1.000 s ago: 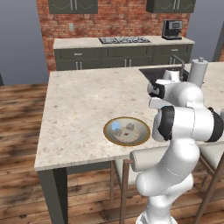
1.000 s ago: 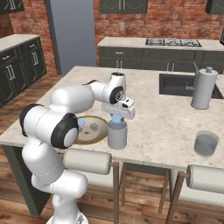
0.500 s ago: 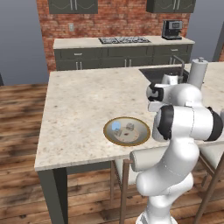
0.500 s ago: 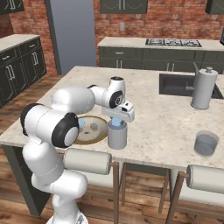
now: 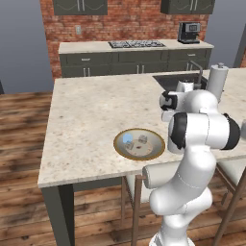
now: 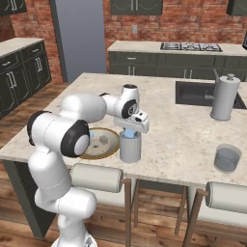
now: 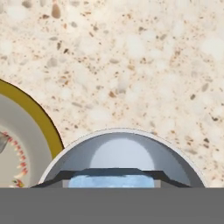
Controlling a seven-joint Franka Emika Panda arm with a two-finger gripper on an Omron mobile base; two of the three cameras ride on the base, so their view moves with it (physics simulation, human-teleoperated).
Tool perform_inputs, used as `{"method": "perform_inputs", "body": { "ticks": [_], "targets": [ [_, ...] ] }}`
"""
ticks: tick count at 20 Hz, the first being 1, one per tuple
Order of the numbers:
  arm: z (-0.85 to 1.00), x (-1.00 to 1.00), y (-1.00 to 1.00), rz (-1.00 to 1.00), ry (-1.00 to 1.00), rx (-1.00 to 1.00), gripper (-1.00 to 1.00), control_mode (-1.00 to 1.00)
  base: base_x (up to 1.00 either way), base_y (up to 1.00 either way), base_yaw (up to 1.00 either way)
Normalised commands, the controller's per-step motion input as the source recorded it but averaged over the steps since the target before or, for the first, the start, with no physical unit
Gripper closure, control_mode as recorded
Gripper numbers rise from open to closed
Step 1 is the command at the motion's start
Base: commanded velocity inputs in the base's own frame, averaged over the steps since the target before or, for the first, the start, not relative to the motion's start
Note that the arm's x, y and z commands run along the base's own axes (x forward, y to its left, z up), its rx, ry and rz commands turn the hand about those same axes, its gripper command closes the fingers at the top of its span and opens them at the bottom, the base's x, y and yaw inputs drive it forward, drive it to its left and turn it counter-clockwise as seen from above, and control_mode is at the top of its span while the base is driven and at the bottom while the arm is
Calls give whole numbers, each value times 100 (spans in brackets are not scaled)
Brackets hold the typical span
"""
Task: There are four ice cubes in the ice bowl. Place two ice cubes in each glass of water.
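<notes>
My gripper (image 6: 130, 133) hangs just above the near glass of water (image 6: 130, 150), shut on a light-blue ice cube (image 6: 130, 131). In the hand view the ice cube (image 7: 113, 180) sits between the fingertips, right over the open mouth of the glass (image 7: 177, 161). The ice bowl (image 6: 116, 140) with its golden-brown rim lies just left of that glass. In the left base view the ice bowl (image 5: 159, 146) holds a bluish ice cube (image 5: 127, 139) and two greyish ones (image 5: 142, 140). The second glass of water (image 6: 227, 158) stands far to the right, near the counter's front edge.
A tall white cylinder with a knob (image 6: 225, 98) stands beside the sink (image 6: 193, 92) at the back right. Stool backs (image 6: 99, 177) line the counter's front edge. Behind the bowl the counter (image 5: 91, 110) stretches bare and wide.
The hand has come down a little with the ice cube, closer to the rim of the near glass. Bowl and glasses have stayed where they were.
</notes>
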Motion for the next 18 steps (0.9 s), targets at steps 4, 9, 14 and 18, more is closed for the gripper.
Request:
{"method": "perform_inputs", "body": {
  "ticks": [4, 9, 14, 18],
  "targets": [
    [-6, -6, 0, 0, 0, 0, -100, -100, 0, 0, 0],
    [0, 0, 0, 0, 0, 0, -100, -100, 0, 0, 0],
    [6, -12, 0, 0, -4, 0, -100, -100, 0, 0, 0],
    [31, -25, 0, 0, -10, 0, -100, -100, 0, 0, 0]
  ]
}}
